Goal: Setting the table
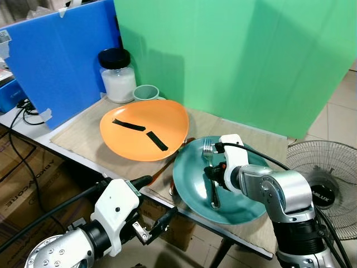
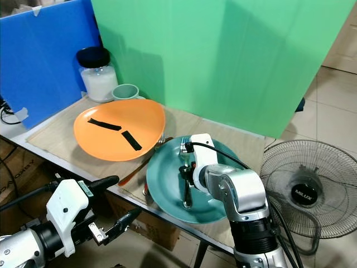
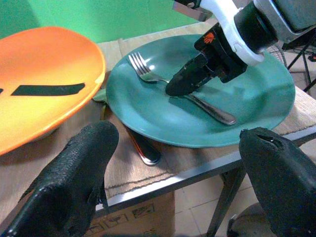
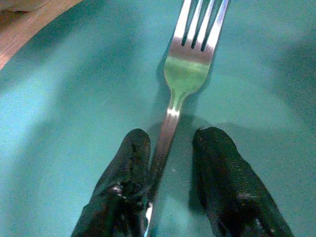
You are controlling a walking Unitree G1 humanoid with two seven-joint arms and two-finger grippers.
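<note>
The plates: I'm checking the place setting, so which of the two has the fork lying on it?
The teal plate, at the table's front edge. The fork lies in it, with the right gripper straddling its handle. The orange plate bears only two black strips.

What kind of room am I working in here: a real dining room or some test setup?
Likely a makeshift test corner, not a dining room: green board and blue board as backdrop, cardboard boxes under the table, a floor fan beside it.

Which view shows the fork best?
Right wrist view: the fork lies on the teal plate, its handle between the right gripper fingers. Left wrist view shows both its ends; the eye views show it small, partly hidden.
</note>
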